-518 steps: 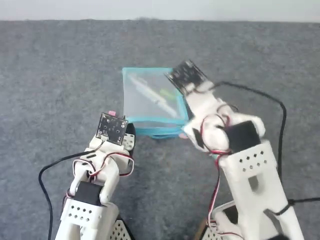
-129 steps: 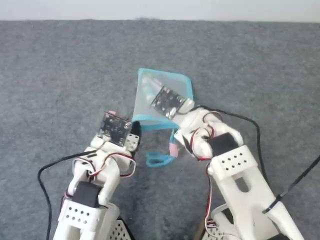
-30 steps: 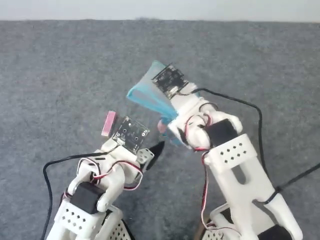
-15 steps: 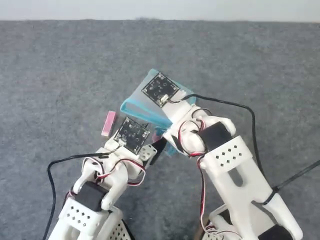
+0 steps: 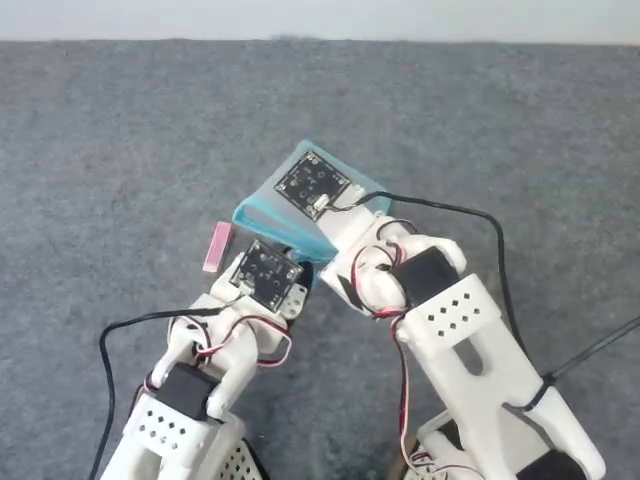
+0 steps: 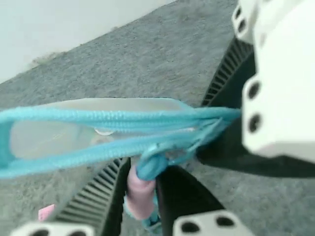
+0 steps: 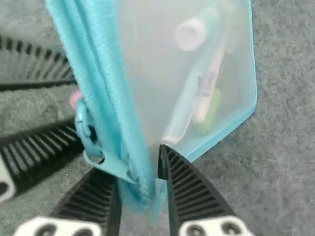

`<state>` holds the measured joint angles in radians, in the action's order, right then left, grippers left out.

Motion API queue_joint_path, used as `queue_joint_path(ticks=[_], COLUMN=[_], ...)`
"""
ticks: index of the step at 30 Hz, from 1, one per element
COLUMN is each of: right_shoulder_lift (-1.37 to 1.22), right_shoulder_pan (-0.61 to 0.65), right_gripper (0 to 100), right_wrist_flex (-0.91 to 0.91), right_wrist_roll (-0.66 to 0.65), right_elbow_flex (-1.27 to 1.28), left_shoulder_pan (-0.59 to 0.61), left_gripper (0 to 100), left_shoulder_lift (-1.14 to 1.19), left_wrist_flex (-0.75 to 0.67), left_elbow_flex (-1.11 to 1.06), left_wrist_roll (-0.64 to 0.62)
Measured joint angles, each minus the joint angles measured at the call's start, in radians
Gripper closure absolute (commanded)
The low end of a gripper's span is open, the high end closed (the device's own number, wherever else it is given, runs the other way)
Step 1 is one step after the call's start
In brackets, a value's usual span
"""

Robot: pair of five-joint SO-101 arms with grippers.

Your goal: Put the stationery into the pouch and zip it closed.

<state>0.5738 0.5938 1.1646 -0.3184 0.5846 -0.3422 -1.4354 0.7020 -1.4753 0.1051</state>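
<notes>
Left gripper [image 6: 142,169] just moved in, now pinching the pink pull tab [image 6: 139,189]. Right gripper [image 7: 135,162] clamps the zip edge of the translucent teal-trimmed pouch [image 7: 162,59], pens [image 7: 197,93] inside. Looks ready to zip, but the pink eraser block [image 5: 217,246] lies outside.

From the near left, the left pincer [image 6: 142,173] is pinched on the zipper pull [image 6: 140,192]. From the near right, the right pincer [image 7: 140,173] clamps the pouch [image 7: 197,73] by its edge, wrists nearly touching.

White printed shells on the left arm [image 5: 225,345] and bulkier right arm [image 5: 480,350], perforated near the bases, with black servo blocks [image 5: 425,278], looping red-and-white wires [image 5: 374,264], trailing black cables [image 5: 498,250], square dark wrist boards [image 5: 312,185], ribbed black fingers [image 7: 189,191].
</notes>
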Motion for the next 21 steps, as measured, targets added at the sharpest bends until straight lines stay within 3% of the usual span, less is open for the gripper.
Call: queue_joint_path(ticks=[21], right_shoulder_lift=[0.003], right_shoulder_pan=[-0.087], right_gripper=[99.3], right_wrist_flex=[-0.098], right_wrist_roll=[-0.043], right_elbow_flex=[0.077], left_shoulder_pan=[0.226], left_gripper=[99], left_shoulder_lift=[0.000], left_wrist_flex=[0.000], left_elbow_flex=[0.000], left_wrist_roll=[0.031])
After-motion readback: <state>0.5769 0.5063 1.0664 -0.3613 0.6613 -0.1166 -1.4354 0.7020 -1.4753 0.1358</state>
